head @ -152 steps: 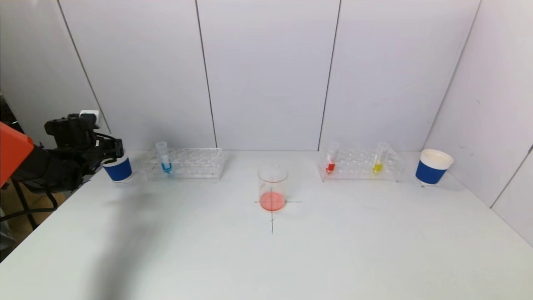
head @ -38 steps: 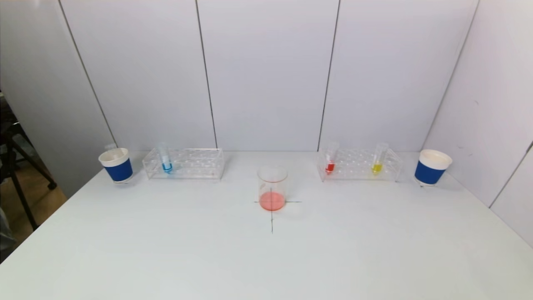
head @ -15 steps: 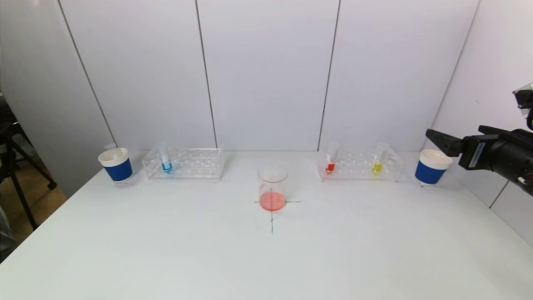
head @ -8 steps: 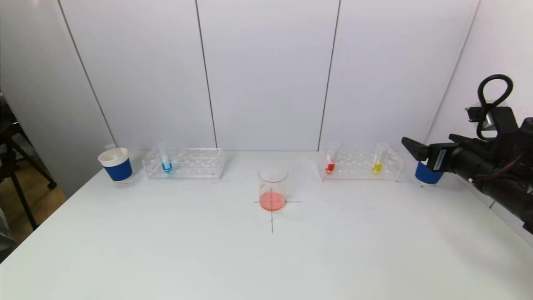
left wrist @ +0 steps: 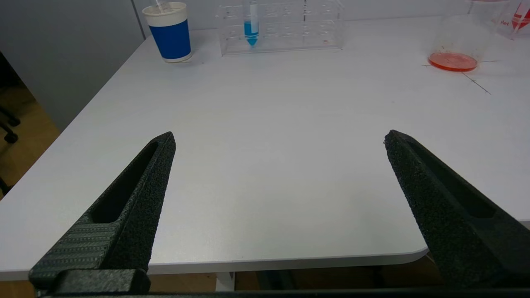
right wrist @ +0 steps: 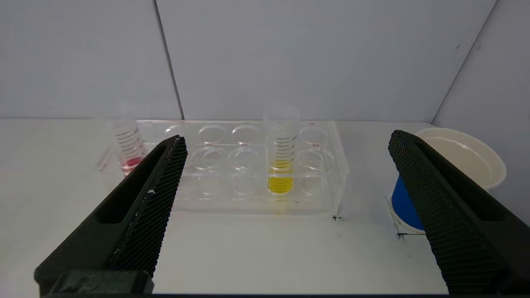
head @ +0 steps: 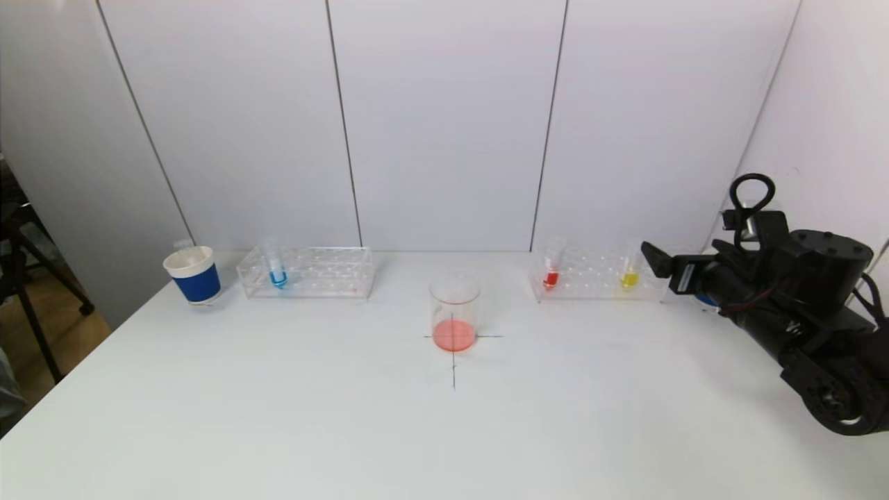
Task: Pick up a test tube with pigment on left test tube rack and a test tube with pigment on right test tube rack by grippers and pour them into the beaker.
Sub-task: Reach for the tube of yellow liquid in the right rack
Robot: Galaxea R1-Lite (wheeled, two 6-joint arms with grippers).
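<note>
Yellow test tube (right wrist: 281,165) shows black graduation lines, no readable writing; right gripper (right wrist: 285,142) jaws spread, empty.

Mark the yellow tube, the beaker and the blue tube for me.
yellow tube (right wrist: 280,182): right wrist view, on its yellow liquid.
beaker (head: 454,305): head view, on its glass wall.
blue tube (left wrist: 251,31): left wrist view, on its blue liquid.
</note>
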